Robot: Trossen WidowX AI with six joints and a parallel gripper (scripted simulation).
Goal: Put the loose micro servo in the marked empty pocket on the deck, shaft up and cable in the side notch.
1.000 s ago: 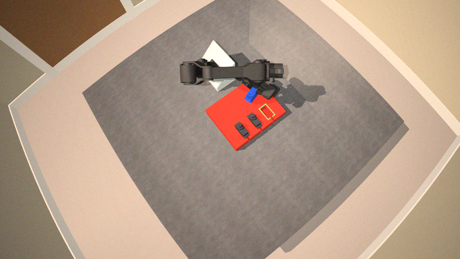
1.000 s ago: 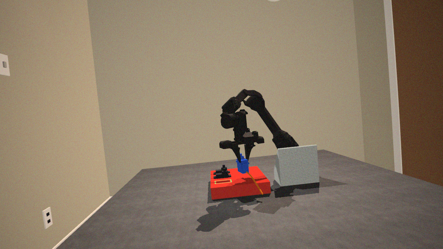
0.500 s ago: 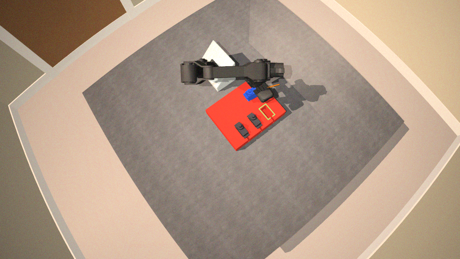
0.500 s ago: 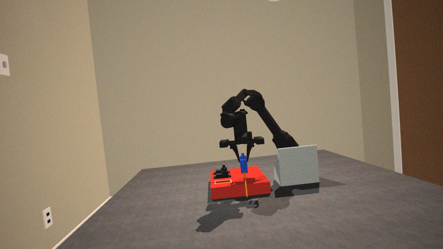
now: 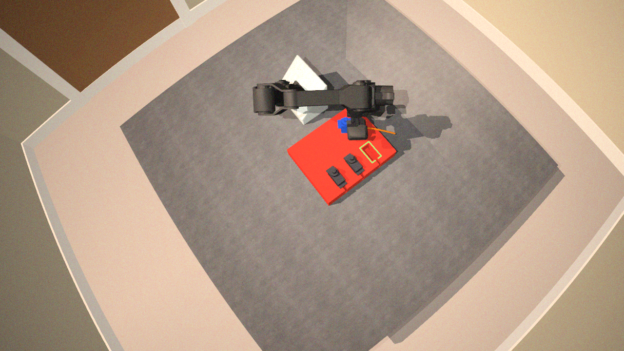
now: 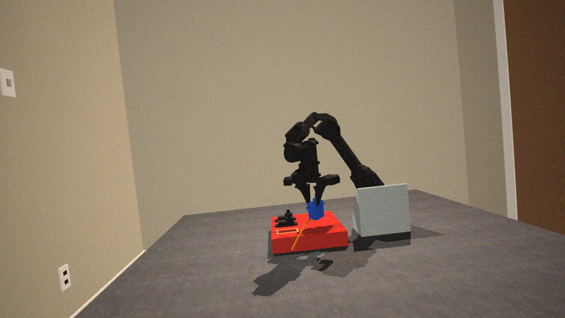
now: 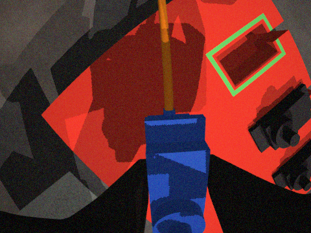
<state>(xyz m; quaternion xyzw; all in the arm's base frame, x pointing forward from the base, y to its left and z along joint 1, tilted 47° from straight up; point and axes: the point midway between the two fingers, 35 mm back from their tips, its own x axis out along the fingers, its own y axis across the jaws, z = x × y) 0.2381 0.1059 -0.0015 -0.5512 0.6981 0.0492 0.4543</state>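
Note:
The blue micro servo [image 5: 343, 125] [image 6: 316, 210] [image 7: 176, 162] is upright with its shaft up, held above the red deck [image 5: 314, 148] [image 6: 308, 244] [image 7: 227, 129]. My gripper [image 6: 313, 200] [image 7: 176, 164] is shut on it. The orange cable [image 5: 382, 130] [image 6: 301, 234] [image 7: 166, 71] runs out from the servo's lower end, past the deck's edge. The pocket's green outline [image 5: 377, 159] [image 6: 287, 229] [image 7: 210, 55] surrounds an empty pocket, off to the upper right of the servo in the wrist view. In the top view the arm hides part of the servo.
Two black servos sit in the deck beside the pocket, one nearer [image 5: 353, 164] [image 7: 275, 126] and one farther [image 5: 336, 176] [image 7: 298, 175]. A pale block [image 5: 303, 74] [image 6: 383, 209] stands beside the deck, partly under the arm in the top view.

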